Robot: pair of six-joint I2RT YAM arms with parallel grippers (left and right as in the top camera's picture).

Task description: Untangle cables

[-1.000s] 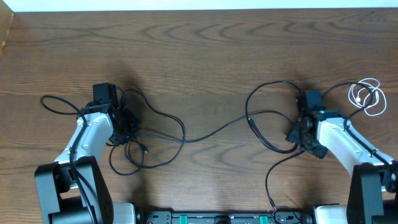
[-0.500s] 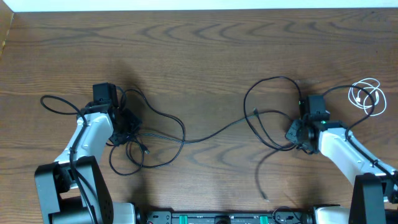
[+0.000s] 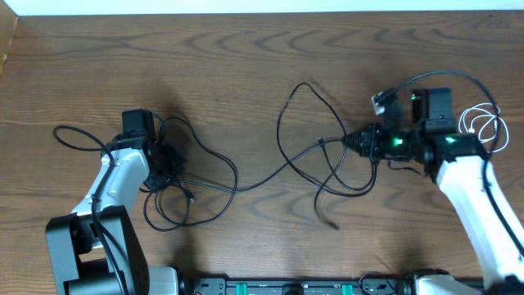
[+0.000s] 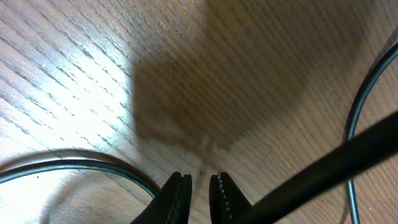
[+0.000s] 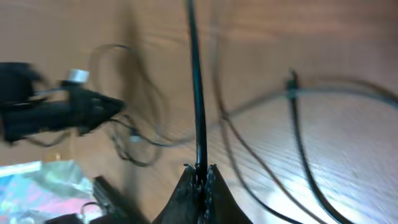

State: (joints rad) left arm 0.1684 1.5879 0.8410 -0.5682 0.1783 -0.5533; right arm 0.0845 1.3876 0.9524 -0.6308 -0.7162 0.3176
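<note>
Ahead of the right pincer point(image 5: 200, 171), black cable point(image 5: 198, 93) loops crowd the counter point(image 3: 246, 57); white cable point(image 3: 483, 127) coils behind it. Bare wood beyond the loops, passable.

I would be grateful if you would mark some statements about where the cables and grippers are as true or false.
1. The right gripper is shut on the black cable. True.
2. The white cable lies coiled beside the left arm. False: it lies beside the right arm, near the right edge of the table.
3. The black cable runs from the tangle at the left gripper across to the right gripper. True.
4. Seen from overhead, the right gripper points toward the table's far edge. False: it points sideways toward the middle of the table, in the direction of the left arm.
</note>
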